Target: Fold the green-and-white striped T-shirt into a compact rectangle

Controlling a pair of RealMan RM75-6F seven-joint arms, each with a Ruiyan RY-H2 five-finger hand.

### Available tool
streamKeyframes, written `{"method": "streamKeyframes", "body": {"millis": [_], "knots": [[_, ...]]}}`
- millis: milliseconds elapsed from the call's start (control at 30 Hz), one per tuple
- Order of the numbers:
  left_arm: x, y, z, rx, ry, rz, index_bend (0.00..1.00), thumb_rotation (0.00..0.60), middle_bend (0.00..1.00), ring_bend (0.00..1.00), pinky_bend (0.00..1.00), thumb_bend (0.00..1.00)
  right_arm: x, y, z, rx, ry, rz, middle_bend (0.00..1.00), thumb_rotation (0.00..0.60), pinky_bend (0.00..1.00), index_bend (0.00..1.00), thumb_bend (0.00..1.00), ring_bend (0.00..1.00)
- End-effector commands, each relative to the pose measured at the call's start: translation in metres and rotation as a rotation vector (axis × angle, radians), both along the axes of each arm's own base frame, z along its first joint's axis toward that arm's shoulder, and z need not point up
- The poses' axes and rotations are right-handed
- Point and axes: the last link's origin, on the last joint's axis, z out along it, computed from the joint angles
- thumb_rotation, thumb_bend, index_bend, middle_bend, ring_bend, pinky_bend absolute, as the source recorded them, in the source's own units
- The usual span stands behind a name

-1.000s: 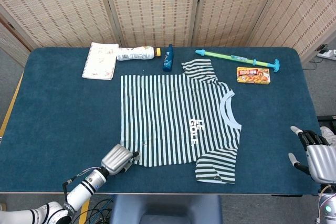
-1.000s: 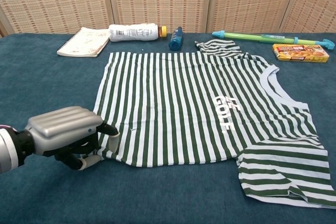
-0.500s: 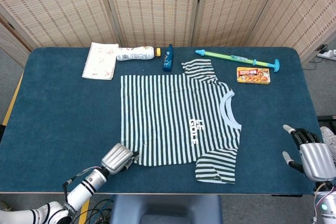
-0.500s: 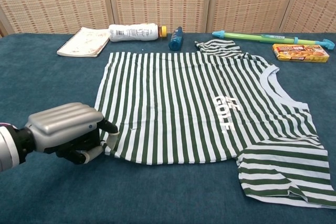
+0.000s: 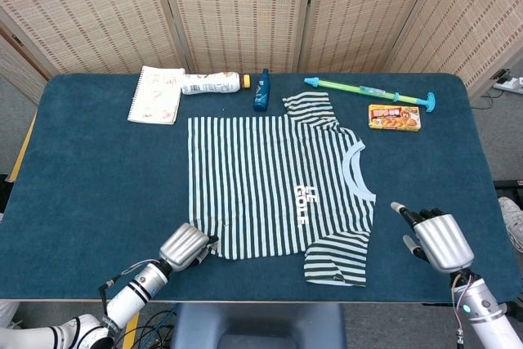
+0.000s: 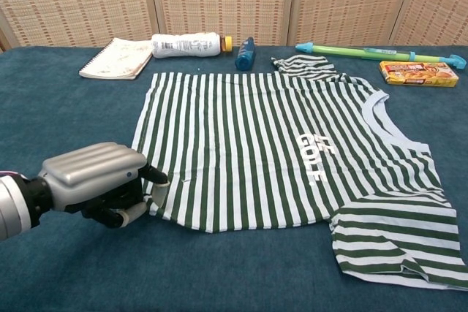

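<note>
Right hand (image 5: 437, 239): has swung in toward the T-shirt (image 5: 274, 185) sleeve, fingers spread, empty
Left hand (image 6: 99, 184): still pinching the hem corner (fold not begun)

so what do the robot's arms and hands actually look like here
Both hands have a ribbed silver-grey metal back and dark fingers with pale tips. The left hand sits on a dark wrist ring leading to a white and silver forearm, with thin black cables looped beside it in the head view. The right hand joins a slim white forearm bearing a small green light.
</note>
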Motion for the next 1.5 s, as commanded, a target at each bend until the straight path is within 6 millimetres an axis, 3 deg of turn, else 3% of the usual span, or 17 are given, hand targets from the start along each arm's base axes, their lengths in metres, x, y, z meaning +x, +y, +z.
{"method": "streamKeyframes", "body": {"millis": [33,100,233,900,1133,1267,1500], "knots": [[-0.001,0.001,0.0,0.002,-0.001,0.005,0.55,0.6,0.98,0.91,1.0,0.58,0.0,-0.009,-0.019,0.05,0.036,0.033,0.82,0.6,0.9,0.3,0.26,0.83],[-0.002,0.001,0.0,0.004,-0.001,0.011,0.55,0.6,0.98,0.91,1.0,0.58,-0.002,-0.013,-0.027,0.07,0.046,0.049,0.88,0.6,0.98,0.34,0.23,0.91],[-0.003,0.001,0.0,0.004,0.0,0.019,0.55,0.6,0.98,0.91,1.0,0.57,-0.005,-0.018,-0.041,0.106,0.062,0.062,0.94,0.6,1.0,0.4,0.2,0.99],[-0.005,0.002,0.0,0.007,0.004,0.032,0.55,0.6,0.98,0.91,1.0,0.57,-0.008,-0.03,-0.097,0.17,0.052,0.123,0.99,0.6,1.0,0.48,0.18,1.0],[-0.006,0.003,0.001,0.01,0.0,0.037,0.55,0.6,0.98,0.91,1.0,0.57,-0.004,-0.032,-0.109,0.191,0.037,0.138,0.99,0.6,1.0,0.48,0.34,1.0],[-0.008,0.003,0.004,0.015,-0.003,0.039,0.55,0.6,0.98,0.91,1.0,0.57,-0.001,-0.031,-0.112,0.193,0.028,0.154,1.0,0.6,1.0,0.5,0.38,1.0],[-0.013,0.003,0.013,0.002,-0.058,0.092,0.56,0.6,0.98,0.91,1.0,0.57,0.009,-0.025,-0.109,0.198,-0.025,0.195,1.0,0.6,1.0,0.59,0.5,1.0]]}}
